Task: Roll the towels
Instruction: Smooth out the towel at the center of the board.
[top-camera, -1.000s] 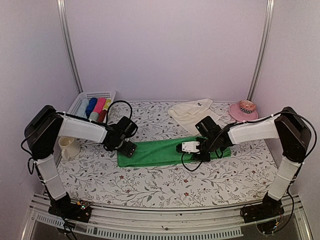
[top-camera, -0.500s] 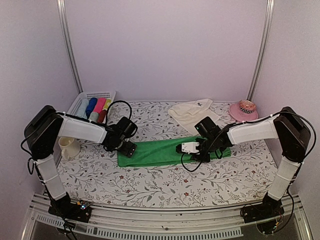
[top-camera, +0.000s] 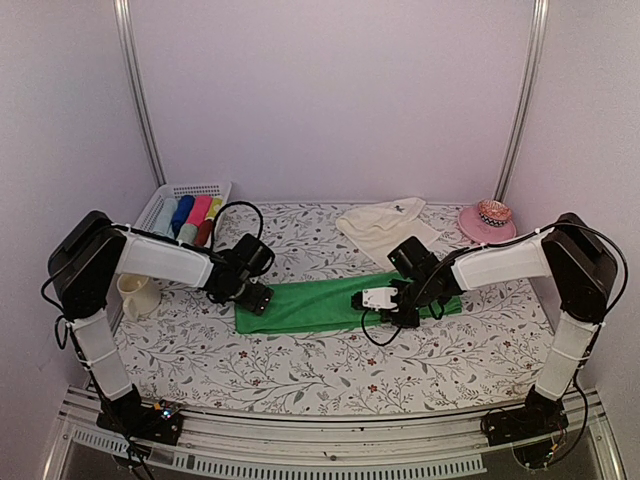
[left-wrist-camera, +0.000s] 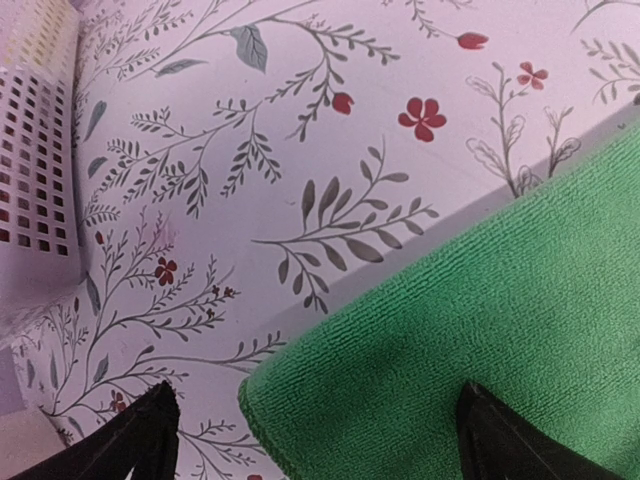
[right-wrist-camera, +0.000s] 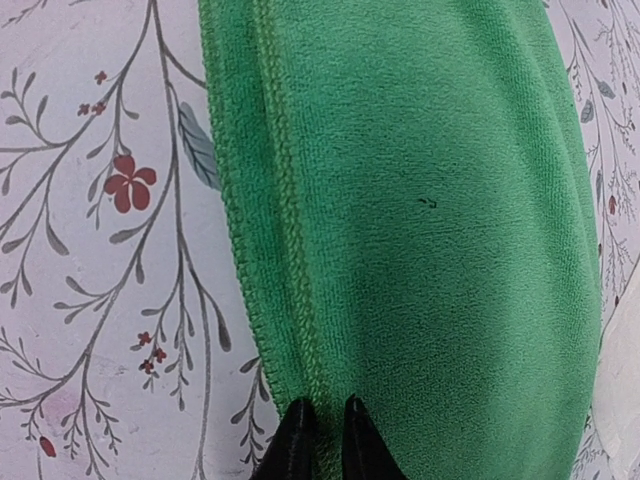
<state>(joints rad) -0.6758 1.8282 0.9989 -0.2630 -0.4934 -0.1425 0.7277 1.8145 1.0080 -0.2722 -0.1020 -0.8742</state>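
- While I am watching through the overhead camera, the green towel (top-camera: 320, 305) is lying flat, stretched across the middle of the table (top-camera: 300, 370). The cream towel (top-camera: 385, 222) is sitting crumpled behind it, near the back wall and apart from it.
- That same view is showing me the left gripper (top-camera: 255, 297) at the green towel's left end and the right gripper (top-camera: 398, 316) low over its right part. It is not letting me judge either pair of jaws.
- The left wrist camera is filling that gap. Its fingertips (left-wrist-camera: 135, 445) are standing wide apart and straddling the towel's corner. I cannot tell whether they are touching the cloth.
- The right wrist camera is giving me the other answer. The two black tips are sitting nearly together and pinching the stitched hem at the green towel's edge.
- Only the overhead view is taking in the white basket (top-camera: 185, 195) of coloured rolls (top-camera: 195, 215) at the back left. It is also showing the mug (top-camera: 135, 295) beside the left arm and the pink dish (top-camera: 487, 222) at the back right.
- The left wrist view is catching just a corner of that basket. The right wrist view is showing me mostly green pile and floral tabletop.
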